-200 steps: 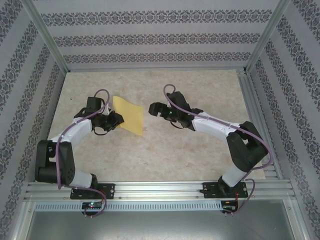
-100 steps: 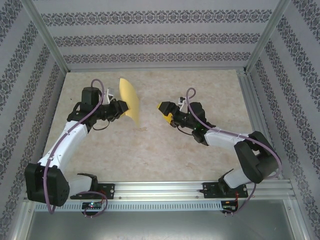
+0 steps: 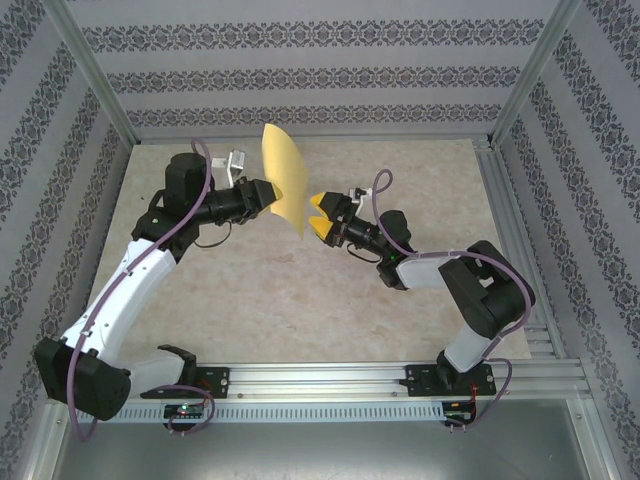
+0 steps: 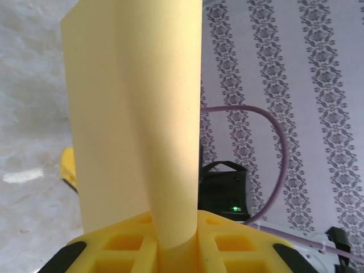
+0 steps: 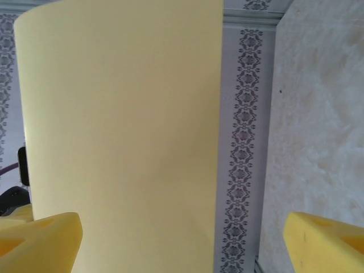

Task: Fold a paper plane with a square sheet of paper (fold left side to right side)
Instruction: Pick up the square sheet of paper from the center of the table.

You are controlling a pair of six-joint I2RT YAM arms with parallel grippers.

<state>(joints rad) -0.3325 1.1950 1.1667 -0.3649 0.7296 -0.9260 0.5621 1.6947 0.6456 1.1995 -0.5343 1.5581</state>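
Floral-striped wallpaper [image 3: 300, 80] lines the 3 walls of the enclosure, and a pale marbled counter [image 3: 300, 300] forms its floor, with an aluminium frame [image 3: 90, 70] at the corners.

The sheet of paper [image 3: 283, 180] is off the counter, held up in the air toward the far middle of the workspace. In the top view it stands nearly on edge, curving slightly, its upper corner against the back wall's pattern and its lower corner pointing down between the 2 arms.

The left fingers [image 3: 268, 193] are pinched narrow on the sheet's left edge. In the left wrist view the yellow fingers [image 4: 227, 242] close on the paper [image 4: 136, 114], which rises from between them as a tall yellow strip bent round into a soft curl at the grip. A purple cable [image 4: 273, 131] loops in front of the wallpaper to the right of it.

The right fingers [image 3: 322, 208] stand wide apart just right of the sheet's lower corner, facing it. In the right wrist view the paper [image 5: 125, 131] hangs between the 2 yellow fingertips, close to the left-hand one [image 5: 40, 244] and well apart from the other [image 5: 324, 239]. Whether it touches the nearer tip I cannot tell; nothing is clamped there.
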